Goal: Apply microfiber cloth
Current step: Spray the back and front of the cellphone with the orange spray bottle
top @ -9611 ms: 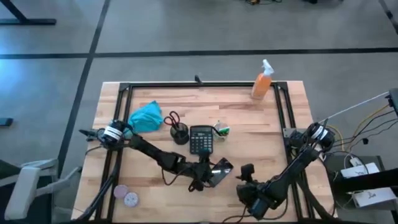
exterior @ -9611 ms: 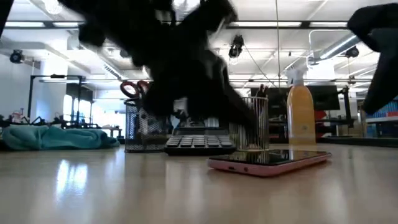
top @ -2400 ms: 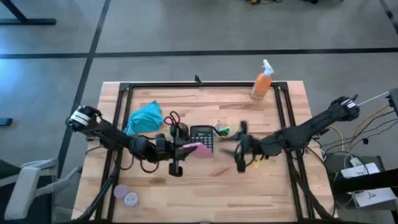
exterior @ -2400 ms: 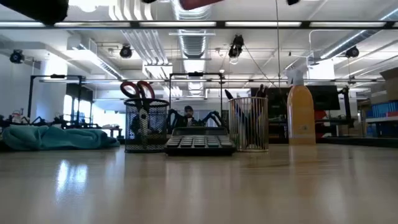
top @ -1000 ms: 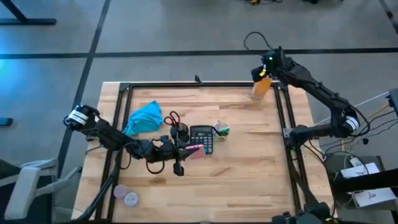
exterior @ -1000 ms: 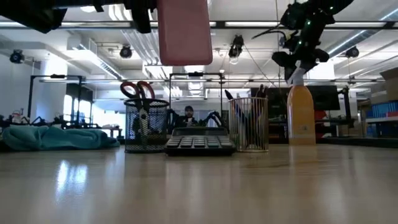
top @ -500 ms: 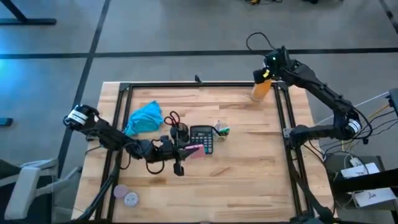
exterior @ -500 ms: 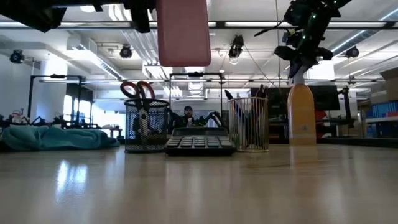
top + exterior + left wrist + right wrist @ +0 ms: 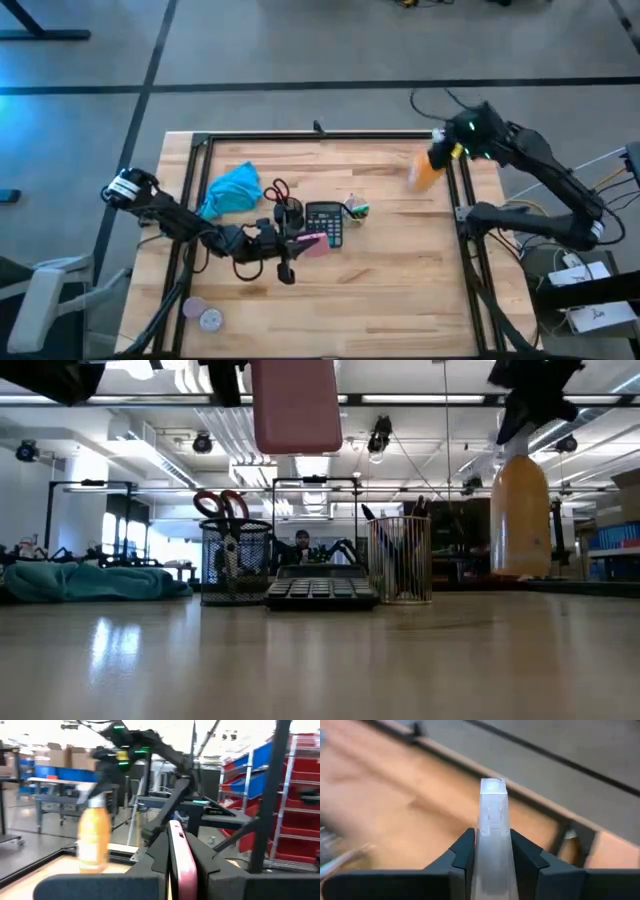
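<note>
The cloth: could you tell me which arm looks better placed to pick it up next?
Probably neither yet: both grippers are full. The left gripper, holding the pink phone, is nearer the cloth; the right gripper holds the spray bottle across the table.

Left arm: reaches in from the table's left edge, forearm stretched low and roughly level toward the table middle. Left gripper [image 9: 300,243] is raised off the table, fingers [image 9: 152,854] clamped on a pink phone [image 9: 181,859], one on each flat face, phone held edge-up. In the low view the phone hangs well above the table surface.

Right arm: base at the table's right edge, elbow folded out to the right, forearm coming back over the far right corner. Right gripper [image 9: 440,160] is lifted, fingers [image 9: 465,851] closed on the top of the spray bottle [image 9: 427,170]. Bottle is off the table, tilted in the high view.
</note>
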Controlling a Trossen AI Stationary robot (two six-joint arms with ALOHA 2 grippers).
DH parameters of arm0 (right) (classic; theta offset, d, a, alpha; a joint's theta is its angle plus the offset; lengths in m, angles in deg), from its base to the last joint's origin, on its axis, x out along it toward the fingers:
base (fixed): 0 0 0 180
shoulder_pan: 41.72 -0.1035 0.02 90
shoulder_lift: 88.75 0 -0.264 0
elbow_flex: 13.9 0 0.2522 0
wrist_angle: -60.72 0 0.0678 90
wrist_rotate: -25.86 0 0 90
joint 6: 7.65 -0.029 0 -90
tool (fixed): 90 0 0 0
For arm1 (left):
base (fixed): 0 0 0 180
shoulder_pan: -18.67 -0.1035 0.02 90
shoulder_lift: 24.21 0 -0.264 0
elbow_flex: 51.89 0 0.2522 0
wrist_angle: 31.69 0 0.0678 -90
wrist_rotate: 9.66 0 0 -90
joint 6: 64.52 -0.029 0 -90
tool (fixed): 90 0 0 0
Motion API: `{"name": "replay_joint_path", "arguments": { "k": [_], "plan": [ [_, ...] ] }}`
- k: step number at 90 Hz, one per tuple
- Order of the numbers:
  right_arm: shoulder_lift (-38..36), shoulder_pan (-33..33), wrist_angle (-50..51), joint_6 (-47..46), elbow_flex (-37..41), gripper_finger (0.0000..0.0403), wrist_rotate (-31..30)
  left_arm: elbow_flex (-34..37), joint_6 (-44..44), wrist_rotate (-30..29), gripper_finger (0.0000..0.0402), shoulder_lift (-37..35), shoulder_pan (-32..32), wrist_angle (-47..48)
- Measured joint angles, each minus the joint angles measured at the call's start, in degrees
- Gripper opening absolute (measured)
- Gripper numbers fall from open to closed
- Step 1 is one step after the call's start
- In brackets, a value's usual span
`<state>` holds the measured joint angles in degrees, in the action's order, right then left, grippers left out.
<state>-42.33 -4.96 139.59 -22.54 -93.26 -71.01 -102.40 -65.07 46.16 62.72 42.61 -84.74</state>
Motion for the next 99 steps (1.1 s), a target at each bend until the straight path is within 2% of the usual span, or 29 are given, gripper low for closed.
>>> {"name": "replay_joint_path", "arguments": {
  "k": [12,23,35,47,56,70,81,89,99],
  "plan": [
    [-5.43,-15.18,1.2,-9.1,3.24,0.0069,-0.39,0.0,0.25,-2.79,0.0014,0.02,0.0,0.35],
    [-6.38,-30.73,-1.39,-17.38,7.44,0.0069,-4.82,-0.32,3.71,-4.09,0.0014,0.04,-0.17,1.05],
    [-3.25,-46.97,-5.78,-21.97,9.82,0.0069,-13.04,-2.21,5.08,-9.61,0.0014,2.69,-0.14,2.3],
    [2.29,-59.43,-9.95,-25.08,8.69,0.0069,-19.94,-5.46,5.25,-11.33,0.0014,7.17,-0.2,2.32],
    [7.1,-65.08,-10.19,-26.69,6.93,0.0068,-22.91,-8.64,5.46,-11.87,0.0014,11.0,-0.13,2.29],
    [15.87,-71.22,-10.3,-30.06,2.83,0.0067,-24.16,-13.57,4.75,-12.3,0.0013,16.04,-0.13,2.39],
    [24.36,-75.92,-9.28,-34.38,-2.62,0.0067,-25.97,-16.0,4.03,-18.11,0.0013,17.37,0.99,4.53],
    [30.43,-78.21,-5.46,-40.73,-8.15,0.0067,-26.71,-16.65,4.03,-20.83,0.0013,17.42,1.87,4.75],
    [37.24,-80.07,3.23,-52.12,-15.52,0.0067,-28.42,-17.01,4.08,-21.22,0.0013,17.41,2.42,4.72]
  ]
}}
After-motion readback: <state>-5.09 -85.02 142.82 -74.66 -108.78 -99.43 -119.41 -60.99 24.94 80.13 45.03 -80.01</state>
